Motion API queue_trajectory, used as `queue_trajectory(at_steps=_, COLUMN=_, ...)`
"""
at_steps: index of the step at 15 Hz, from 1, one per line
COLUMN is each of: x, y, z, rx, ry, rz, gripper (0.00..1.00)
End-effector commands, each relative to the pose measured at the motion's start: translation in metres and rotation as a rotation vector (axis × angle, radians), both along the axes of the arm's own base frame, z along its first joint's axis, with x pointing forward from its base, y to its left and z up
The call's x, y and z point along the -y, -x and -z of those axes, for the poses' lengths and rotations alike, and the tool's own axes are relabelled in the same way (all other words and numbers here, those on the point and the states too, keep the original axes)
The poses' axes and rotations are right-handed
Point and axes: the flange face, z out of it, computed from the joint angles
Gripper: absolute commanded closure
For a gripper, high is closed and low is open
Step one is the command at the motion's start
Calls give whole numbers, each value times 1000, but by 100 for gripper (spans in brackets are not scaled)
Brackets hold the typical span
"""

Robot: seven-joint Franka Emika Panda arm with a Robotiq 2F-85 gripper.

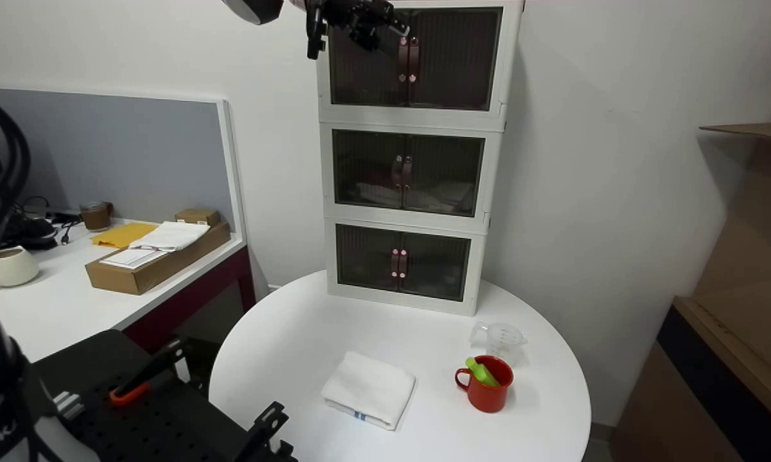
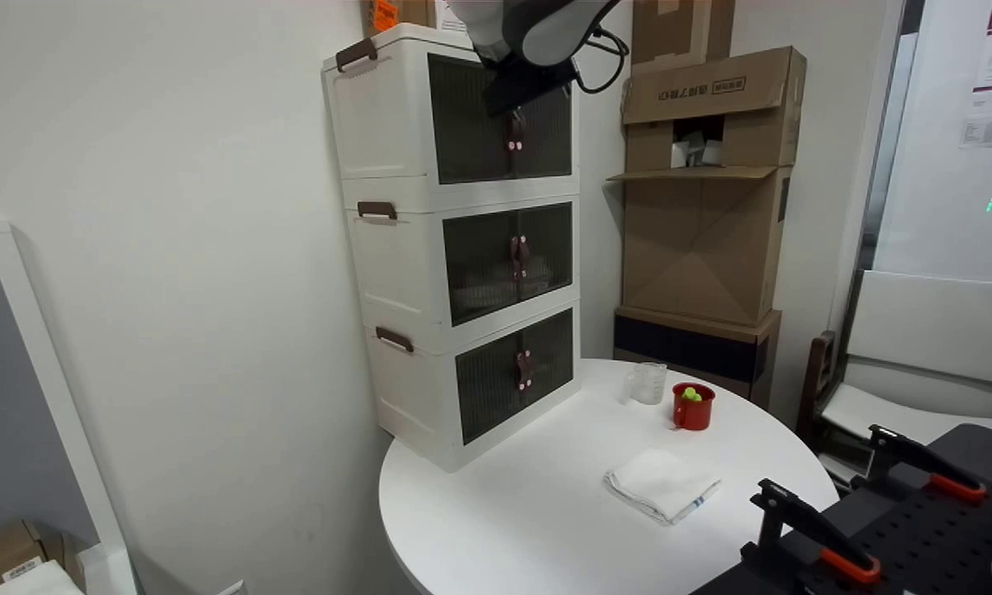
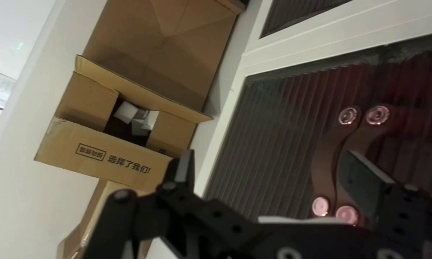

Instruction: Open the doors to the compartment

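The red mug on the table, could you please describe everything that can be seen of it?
The red mug is plain, smooth-looking and roughly cylindrical, with a looped side handle; whether it is enamel or ceramic cannot be told. It stands upright on the white round table. A bright green item leans inside, showing at the open top; what it is remains unclear. The clear measuring cup is close by but apart from it.

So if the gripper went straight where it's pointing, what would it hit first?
Probably the top cabinet door, or a handle there; the open gripper faces it in the wrist view, though the gap is unclear.
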Motion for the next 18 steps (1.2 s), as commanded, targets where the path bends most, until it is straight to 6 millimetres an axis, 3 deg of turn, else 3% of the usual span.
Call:
queue_trajectory(at_steps=1, x=-7, y=-16, z=-8, rx=-46, ry=-16, rz=-92, gripper=0)
queue_trajectory(at_steps=12, x=14, y=-29, z=-4, rx=-73, ry=24, rz=-82, gripper=0)
queue_trajectory(at_steps=18, x=6, y=-35, z=-3, rx=-87, ry=28, rz=-105, gripper=0)
